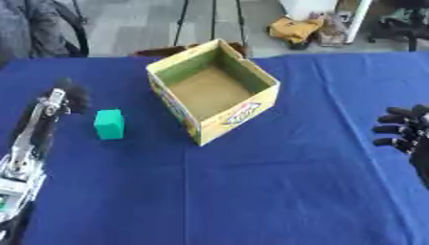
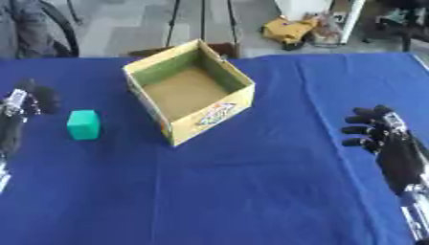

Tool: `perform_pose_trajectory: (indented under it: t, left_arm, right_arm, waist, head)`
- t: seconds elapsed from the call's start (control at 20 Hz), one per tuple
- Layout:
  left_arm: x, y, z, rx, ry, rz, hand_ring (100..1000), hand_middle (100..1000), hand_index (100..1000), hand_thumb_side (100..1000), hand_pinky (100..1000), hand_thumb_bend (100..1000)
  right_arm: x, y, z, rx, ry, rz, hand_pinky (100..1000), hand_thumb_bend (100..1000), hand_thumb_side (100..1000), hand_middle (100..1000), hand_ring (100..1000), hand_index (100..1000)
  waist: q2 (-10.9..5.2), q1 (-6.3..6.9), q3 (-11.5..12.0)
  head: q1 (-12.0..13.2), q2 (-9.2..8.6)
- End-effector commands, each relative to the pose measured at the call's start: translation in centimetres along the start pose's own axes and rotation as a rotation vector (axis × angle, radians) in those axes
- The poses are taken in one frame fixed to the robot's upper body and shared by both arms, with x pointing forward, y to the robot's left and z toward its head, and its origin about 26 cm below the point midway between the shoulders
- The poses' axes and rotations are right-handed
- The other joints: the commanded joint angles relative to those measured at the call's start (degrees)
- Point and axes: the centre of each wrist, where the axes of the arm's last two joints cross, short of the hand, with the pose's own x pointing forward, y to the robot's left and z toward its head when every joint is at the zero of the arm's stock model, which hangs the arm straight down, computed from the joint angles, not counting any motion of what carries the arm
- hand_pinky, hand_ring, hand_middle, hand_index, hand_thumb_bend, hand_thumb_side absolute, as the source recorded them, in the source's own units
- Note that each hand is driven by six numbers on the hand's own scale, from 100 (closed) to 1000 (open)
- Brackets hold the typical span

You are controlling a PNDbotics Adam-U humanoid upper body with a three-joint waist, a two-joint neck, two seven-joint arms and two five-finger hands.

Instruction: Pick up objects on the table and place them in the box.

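Note:
A green block [image 1: 109, 124] lies on the blue table, left of an open yellow cardboard box [image 1: 241, 114] with a green inner lining. Only the box's bare brown floor shows inside. My left hand [image 1: 72, 94], black at the end of a silver arm, hangs to the left of the block and slightly farther back, apart from it. My right hand [image 2: 378, 130] sits at the right edge of the table, well away from the box, with its fingers relaxed, pointing left and holding nothing.
The blue cloth [image 1: 276, 191] covers the whole table, with bare cloth in front of and to the right of the box. Beyond the far edge are tripod legs [image 1: 183, 21], a yellow bag [image 1: 295, 29] on the floor and a seated person at the top left.

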Motion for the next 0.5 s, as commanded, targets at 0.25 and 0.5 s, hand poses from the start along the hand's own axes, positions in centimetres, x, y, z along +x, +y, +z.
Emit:
perform_pose_trajectory:
  t: [0.25, 0.5]
  left_arm:
    - [4.0, 6.0, -3.1, -0.215, -0.026, -0.641, 658, 621, 740, 451, 671, 495]
    - [3.9, 7.2, -5.2, -0.395, 0.056, -0.936, 673, 644, 763, 457, 674, 656]
  right_arm:
    - [0.8, -0.7, -0.1, 0.007, -0.011, 0.028, 606, 100, 907, 679, 698, 815]
    - [0.7, -0.7, -0.1, 0.013, -0.005, 0.029, 606, 100, 907, 679, 698, 815]
  waist:
    - [-1.26, 0.39, -0.47]
    - [-1.49, 0.55, -0.80]
  head:
    - [-0.08, -0.56]
    - [-0.22, -0.76]
